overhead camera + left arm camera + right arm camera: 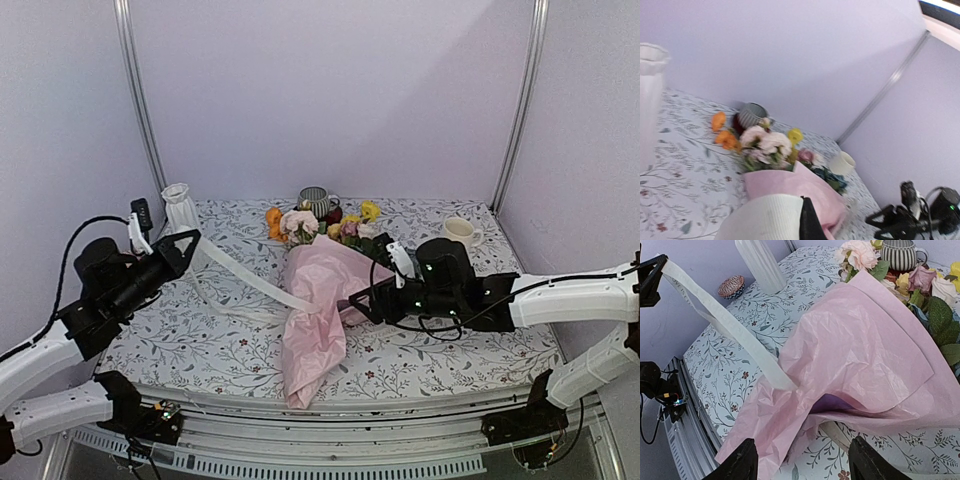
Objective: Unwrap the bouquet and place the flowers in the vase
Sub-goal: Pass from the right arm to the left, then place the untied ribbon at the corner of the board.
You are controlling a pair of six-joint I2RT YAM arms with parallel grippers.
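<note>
The bouquet (315, 300), wrapped in crinkled pink paper (855, 350), lies mid-table with the flowers (320, 225) pointing toward the back wall. A pale ribbon (245, 275) runs taut from the wrap up to my left gripper (190, 240), which is shut on it; the left wrist view shows the ribbon (765, 217) against a black finger. My right gripper (802, 465) stands open at the wrap's right side, low over the paper's loose edge, holding nothing. The white ribbed vase (181, 208) stands upright at the back left, just behind the left gripper.
A grey striped mug (316, 200) sits right behind the flower heads. A cream mug (460, 232) stands at the back right. A small patterned bowl (731, 286) rests beside the vase (760, 262). The tablecloth's front edge lies below the paper's tail.
</note>
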